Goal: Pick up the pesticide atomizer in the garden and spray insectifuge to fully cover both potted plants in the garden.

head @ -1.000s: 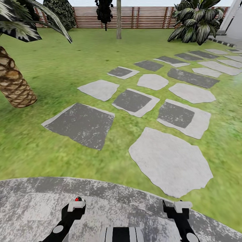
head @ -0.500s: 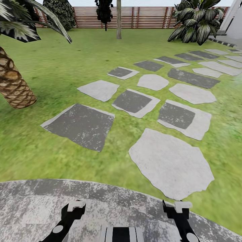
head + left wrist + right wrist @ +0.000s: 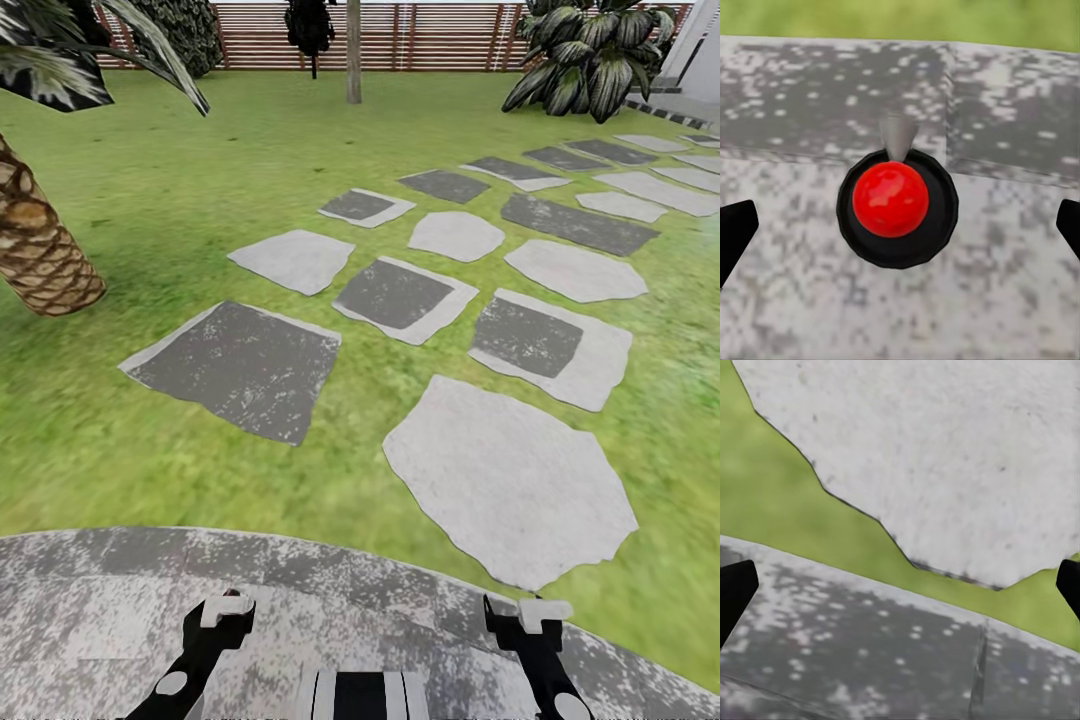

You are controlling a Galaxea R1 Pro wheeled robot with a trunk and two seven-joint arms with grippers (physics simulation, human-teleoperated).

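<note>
Both grippers, left gripper (image 3: 900,225) and right gripper (image 3: 900,585), were found spread wide and empty above the mottled patio (image 3: 100,600), lawn (image 3: 200,200) and stepping stones (image 3: 510,485) noted ahead.

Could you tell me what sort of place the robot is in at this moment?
Most likely a back garden: a green lawn crossed by grey stepping stones, a brown slatted wooden fence along the far edge, and a palm trunk nearby. The robot stands on a mottled concrete patio.
</note>
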